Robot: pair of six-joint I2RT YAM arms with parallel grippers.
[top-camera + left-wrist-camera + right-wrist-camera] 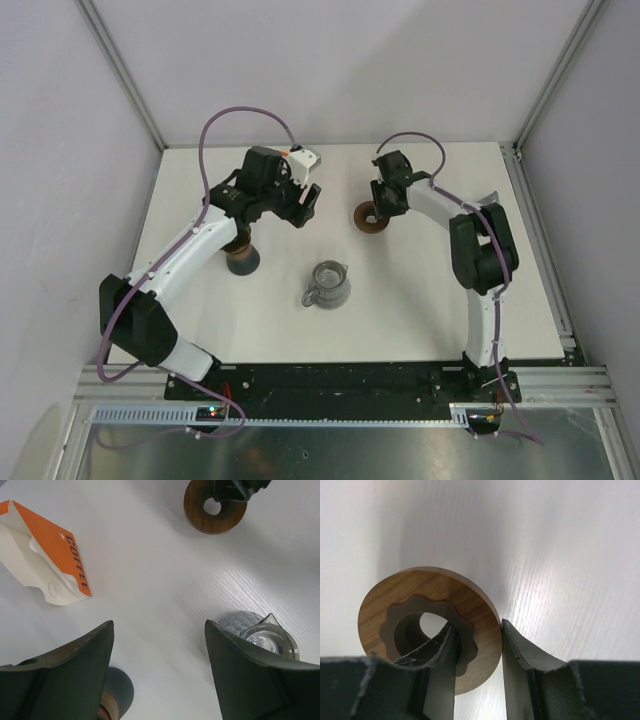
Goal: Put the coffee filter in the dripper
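The coffee filter pack [50,560], white with an orange side printed COFFEE, lies on the table at the back [303,157]. The clear glass jug [328,283] with a handle stands mid-table, and its rim shows in the left wrist view [265,637]. A wooden ring [427,630] is held just off the table at back centre [370,219]. My right gripper [476,625] is shut on the ring's wall, one finger through the hole and the other against the outer rim. My left gripper [159,625] hangs open above bare table near the filter pack [305,200].
A dark cup with a brown band [241,258] stands under my left forearm and shows at the bottom of the left wrist view [117,692]. White walls with metal posts close in the table on three sides.
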